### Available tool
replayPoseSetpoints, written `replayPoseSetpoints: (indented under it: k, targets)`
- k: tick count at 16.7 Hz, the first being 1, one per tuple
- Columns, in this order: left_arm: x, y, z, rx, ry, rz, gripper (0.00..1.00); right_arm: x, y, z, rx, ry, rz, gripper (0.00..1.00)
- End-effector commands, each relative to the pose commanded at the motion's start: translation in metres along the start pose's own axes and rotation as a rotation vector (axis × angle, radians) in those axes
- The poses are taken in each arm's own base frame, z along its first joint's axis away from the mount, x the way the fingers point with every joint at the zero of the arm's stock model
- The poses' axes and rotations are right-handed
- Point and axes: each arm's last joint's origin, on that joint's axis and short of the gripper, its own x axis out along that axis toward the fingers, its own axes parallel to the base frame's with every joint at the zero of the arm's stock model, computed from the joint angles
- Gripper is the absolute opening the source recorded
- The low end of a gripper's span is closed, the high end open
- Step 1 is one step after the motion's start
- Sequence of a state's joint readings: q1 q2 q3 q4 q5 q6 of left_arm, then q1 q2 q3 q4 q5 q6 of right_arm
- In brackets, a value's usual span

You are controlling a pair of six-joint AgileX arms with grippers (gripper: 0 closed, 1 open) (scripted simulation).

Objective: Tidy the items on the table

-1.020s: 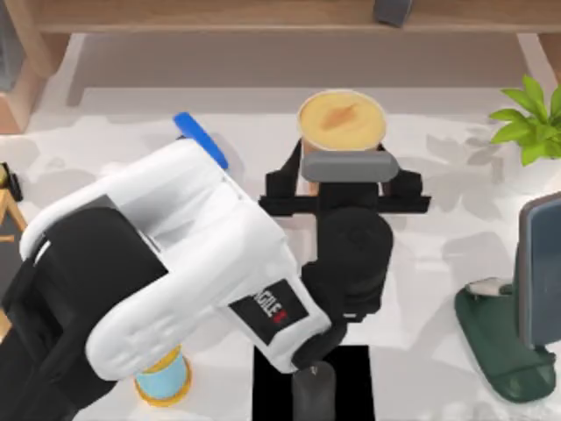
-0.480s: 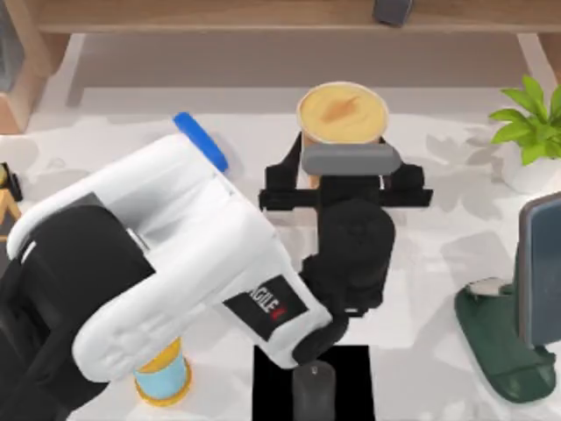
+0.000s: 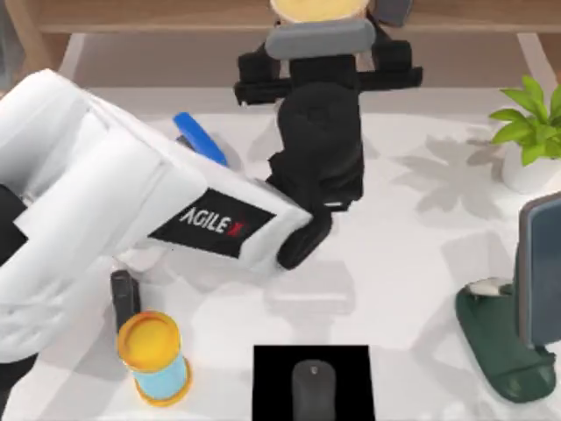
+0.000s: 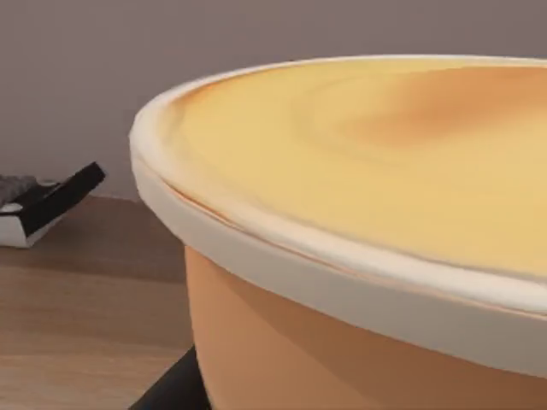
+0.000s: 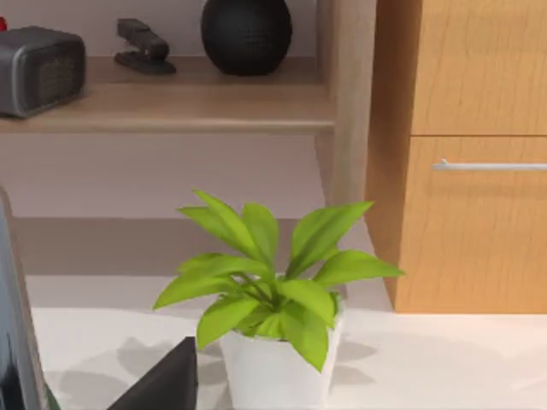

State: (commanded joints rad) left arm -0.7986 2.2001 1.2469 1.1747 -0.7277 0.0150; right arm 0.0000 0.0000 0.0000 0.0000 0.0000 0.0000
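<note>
The tall orange drink cup [image 3: 318, 9] with its yellow-orange lid is at the back of the table, over the pale wooden ledge [image 3: 158, 16]. My left gripper [image 3: 321, 44] is shut on it, just below the lid. In the left wrist view the cup's lid [image 4: 385, 162] is very close, with wood beneath. The small dark grey mouse [image 3: 313, 388] lies on a black mat [image 3: 272, 386] at the front edge. A dark flat slab [image 3: 123, 296] lies at the front left. My right gripper [image 5: 171, 384] shows as a dark wedge facing a plant.
A blue object [image 3: 200, 139] lies beside my left arm. A pale blue cup with a yellow lid [image 3: 154, 355] stands at the front left. At the right are a potted plant [image 3: 530, 123], a dark green stand [image 3: 495, 342] and a grey panel [image 3: 539, 267].
My left arm has stretched toward the back, carrying the orange cup from the table's middle to over the wooden ledge. The slab at the front left is now uncovered.
</note>
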Motion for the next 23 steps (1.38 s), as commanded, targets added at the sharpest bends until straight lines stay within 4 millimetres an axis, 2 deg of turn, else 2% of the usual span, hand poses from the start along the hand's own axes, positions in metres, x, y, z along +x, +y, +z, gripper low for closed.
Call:
replayPoseSetpoints:
  k: [3,6,11,15,18,23]
  targets:
    - [0.033,0.025,0.035,0.003,-0.032,-0.014,0.00,0.000,0.000,0.000,0.000,0.000,0.000,1.00]
    - [0.065,0.063,0.057,0.040,-0.021,-0.018,0.00,0.000,0.000,0.000,0.000,0.000,0.000,1.00]
    - [0.103,0.134,0.077,0.105,0.053,-0.004,0.00,0.000,0.000,0.000,0.000,0.000,0.000,1.00]
    - [0.117,0.176,0.084,0.130,0.118,0.010,0.00,0.000,0.000,0.000,0.000,0.000,0.000,1.00]
    - [0.119,0.188,0.082,0.137,0.148,0.013,0.00,0.000,0.000,0.000,0.000,0.000,0.000,1.00]
    - [0.119,0.187,0.080,0.139,0.150,0.011,0.00,0.000,0.000,0.000,0.000,0.000,0.000,1.00]
